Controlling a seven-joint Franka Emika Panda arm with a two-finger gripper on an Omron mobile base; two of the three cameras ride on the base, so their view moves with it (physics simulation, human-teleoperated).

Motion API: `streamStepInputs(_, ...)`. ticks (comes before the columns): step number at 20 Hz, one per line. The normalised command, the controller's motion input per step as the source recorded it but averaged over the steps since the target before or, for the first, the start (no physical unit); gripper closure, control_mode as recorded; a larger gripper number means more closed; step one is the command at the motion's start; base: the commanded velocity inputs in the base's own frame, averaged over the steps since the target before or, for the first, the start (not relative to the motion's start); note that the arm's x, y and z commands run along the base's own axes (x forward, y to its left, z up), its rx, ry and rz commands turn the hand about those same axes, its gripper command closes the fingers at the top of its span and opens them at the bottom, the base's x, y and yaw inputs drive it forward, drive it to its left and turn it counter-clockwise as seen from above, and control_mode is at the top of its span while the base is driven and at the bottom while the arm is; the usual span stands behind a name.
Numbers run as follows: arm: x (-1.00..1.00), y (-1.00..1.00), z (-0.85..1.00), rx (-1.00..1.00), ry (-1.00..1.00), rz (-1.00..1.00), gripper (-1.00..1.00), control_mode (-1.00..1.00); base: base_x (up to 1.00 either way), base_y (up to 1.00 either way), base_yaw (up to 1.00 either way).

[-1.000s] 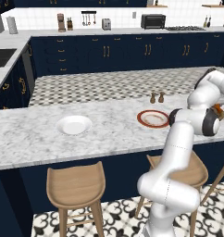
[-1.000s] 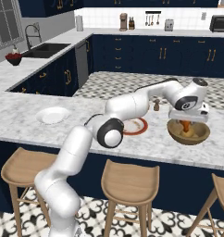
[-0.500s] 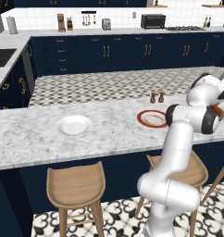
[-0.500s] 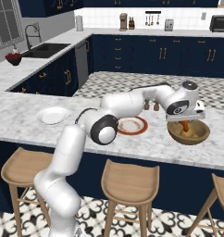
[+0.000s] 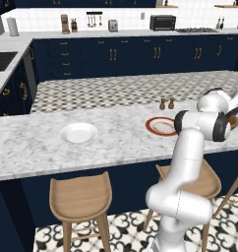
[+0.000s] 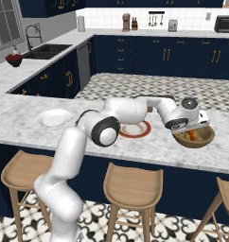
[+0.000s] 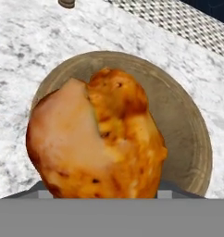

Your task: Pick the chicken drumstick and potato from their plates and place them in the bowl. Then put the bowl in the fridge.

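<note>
My gripper (image 6: 194, 130) hangs low over the wooden bowl (image 6: 205, 137) at the right end of the marble counter, shut on the chicken drumstick (image 7: 102, 139). In the hand view the glossy orange-brown drumstick sits close in front of the bowl (image 7: 190, 125) and hides the fingertips. A tan piece, apparently the potato (image 6: 184, 137), lies in the bowl beside it. The red-rimmed plate (image 5: 161, 126) and the white plate (image 5: 78, 133) both lie bare. The fridge is out of view.
Two small shakers (image 5: 166, 104) stand behind the red-rimmed plate. Wooden stools (image 6: 134, 182) line the counter's near side. The bowl sits about midway between the counter's front and back edges. A sink (image 6: 46, 49) is at the far left.
The hand has come down with the drumstick, from above the bowl to just inside its rim. Plates and bowl have stayed put.
</note>
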Motion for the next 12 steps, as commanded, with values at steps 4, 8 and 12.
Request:
streamStepInputs(4,0.25,-0.37,0.04,-0.08,0.0,0.06,1.0,-1.0,0.0,0.0,0.0)
streamStepInputs(8,0.3,-0.38,0.05,-0.02,0.0,0.06,1.0,-1.0,0.0,0.0,0.0)
streamStepInputs(12,0.39,-0.07,0.03,0.0,0.01,0.13,1.0,-1.0,0.0,0.0,0.0)
